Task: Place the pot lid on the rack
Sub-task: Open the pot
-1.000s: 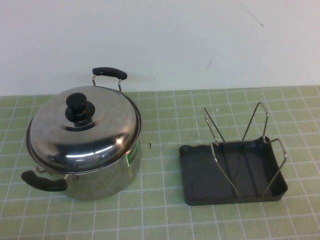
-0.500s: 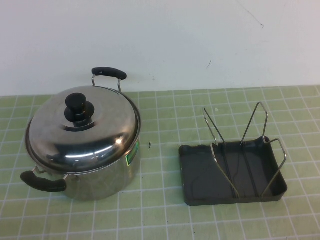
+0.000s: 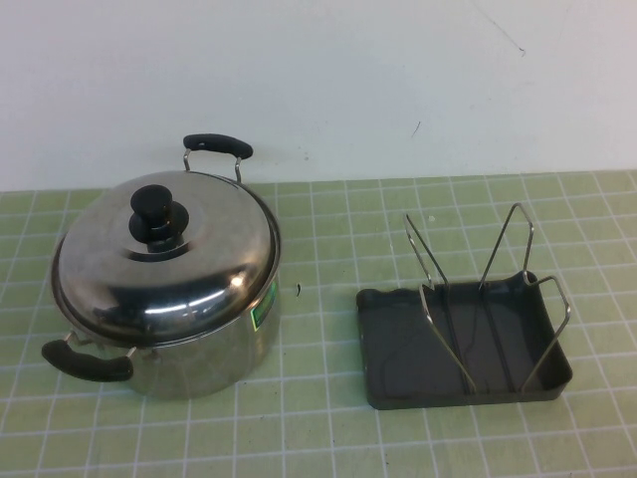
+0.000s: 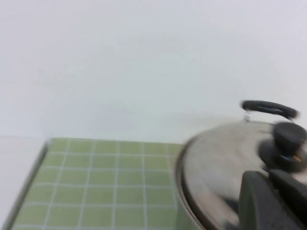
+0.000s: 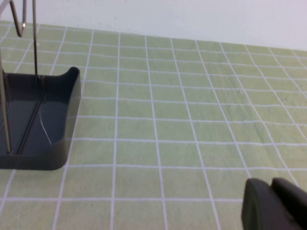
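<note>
Nothing on the worktop has shifted in 1 s: pot lid stays seated on the pot, rack unloaded, and my left end effector and right end effector are off-table closed and empty.

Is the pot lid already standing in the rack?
No, the pot lid sits on the pot, while the rack is empty.

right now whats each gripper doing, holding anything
Left gripper: only a dark edge shows in its wrist view, near the pot lid; closed, holding nothing.
Right gripper: over bare mat beside the rack; closed, holding nothing.
</note>
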{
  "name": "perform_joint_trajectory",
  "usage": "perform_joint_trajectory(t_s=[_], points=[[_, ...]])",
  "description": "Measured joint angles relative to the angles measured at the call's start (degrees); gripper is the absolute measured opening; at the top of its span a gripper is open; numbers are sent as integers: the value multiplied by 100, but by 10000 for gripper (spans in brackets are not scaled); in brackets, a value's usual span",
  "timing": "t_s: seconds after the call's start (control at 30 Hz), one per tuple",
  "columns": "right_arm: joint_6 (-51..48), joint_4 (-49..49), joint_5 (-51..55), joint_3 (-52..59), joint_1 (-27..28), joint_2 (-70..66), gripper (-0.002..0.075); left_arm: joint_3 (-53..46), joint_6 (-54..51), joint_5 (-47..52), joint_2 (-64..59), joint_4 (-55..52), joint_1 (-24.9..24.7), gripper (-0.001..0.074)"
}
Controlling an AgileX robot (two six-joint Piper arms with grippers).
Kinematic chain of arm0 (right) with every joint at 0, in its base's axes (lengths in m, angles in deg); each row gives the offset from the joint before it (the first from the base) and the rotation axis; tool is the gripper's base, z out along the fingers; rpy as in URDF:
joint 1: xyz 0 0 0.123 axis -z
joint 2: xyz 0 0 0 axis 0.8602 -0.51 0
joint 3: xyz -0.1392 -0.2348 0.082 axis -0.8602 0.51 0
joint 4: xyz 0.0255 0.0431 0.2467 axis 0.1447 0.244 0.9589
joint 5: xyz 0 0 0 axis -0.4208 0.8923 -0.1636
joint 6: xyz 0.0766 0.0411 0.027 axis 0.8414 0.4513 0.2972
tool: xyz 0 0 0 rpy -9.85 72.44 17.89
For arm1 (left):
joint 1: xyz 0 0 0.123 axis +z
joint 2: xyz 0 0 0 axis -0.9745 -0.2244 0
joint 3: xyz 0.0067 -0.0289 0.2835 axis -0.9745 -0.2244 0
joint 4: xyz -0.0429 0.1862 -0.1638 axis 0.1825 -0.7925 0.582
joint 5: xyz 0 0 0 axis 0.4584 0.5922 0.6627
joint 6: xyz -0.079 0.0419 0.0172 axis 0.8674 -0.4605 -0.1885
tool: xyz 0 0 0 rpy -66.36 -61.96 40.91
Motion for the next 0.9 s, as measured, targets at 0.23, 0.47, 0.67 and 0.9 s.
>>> perform_joint_trajectory(t_s=[0.23, 0.47, 0.67, 0.9], points=[[0, 0, 0, -10, 0, 0, 29, 502, 3451, -1643, -1729, -4067, -353, 144], [0, 0, 0, -10, 0, 0, 29, 1194, 4007, -2450, -3200, -4952, -399, 465], [0, 0, 0, -10, 0, 0, 29, 1588, 4020, -3576, -4263, -4950, -399, 580], [0, 0, 0, -10, 0, 0, 29, 1682, 3788, -4917, -5314, -4353, -399, 594]])
